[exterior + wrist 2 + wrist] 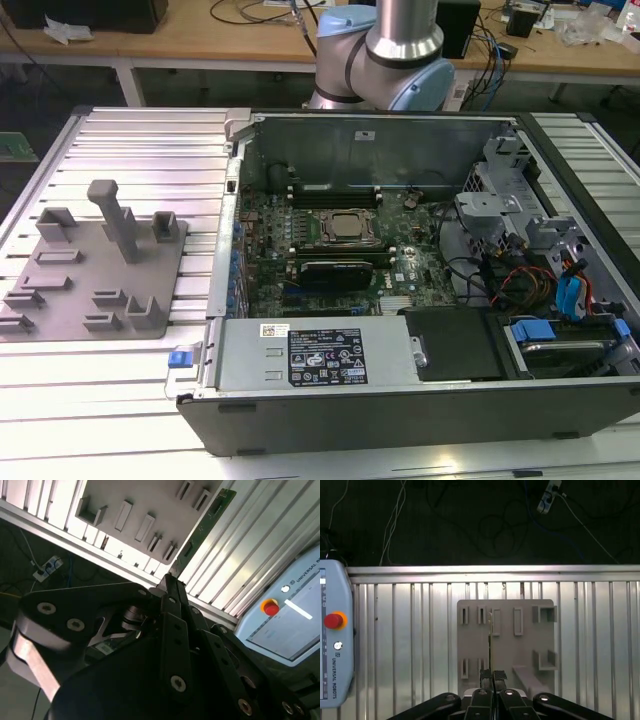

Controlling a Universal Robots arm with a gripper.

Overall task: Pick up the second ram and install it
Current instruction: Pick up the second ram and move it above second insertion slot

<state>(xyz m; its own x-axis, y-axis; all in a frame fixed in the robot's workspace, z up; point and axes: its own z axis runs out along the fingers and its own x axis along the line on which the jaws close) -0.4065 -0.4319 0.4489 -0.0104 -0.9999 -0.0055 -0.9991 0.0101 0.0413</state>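
Note:
The second ram (202,527) is a thin green stick, and my gripper (170,582) is shut on one end of it. In the first wrist view the ram (491,640) shows edge-on, rising from my gripper (493,675) and held well above the grey holder plate (507,652). In the exterior view the open computer case (400,370) lies on the table with the green motherboard (330,250) inside. The arm's base (385,50) stands behind the case.
The grey holder plate (100,285) with upright blocks sits at the exterior view's left on the ribbed metal table (130,140). A teach pendant (332,640) with a red button lies on the table. Drive cages and cables (540,260) fill the case's right side.

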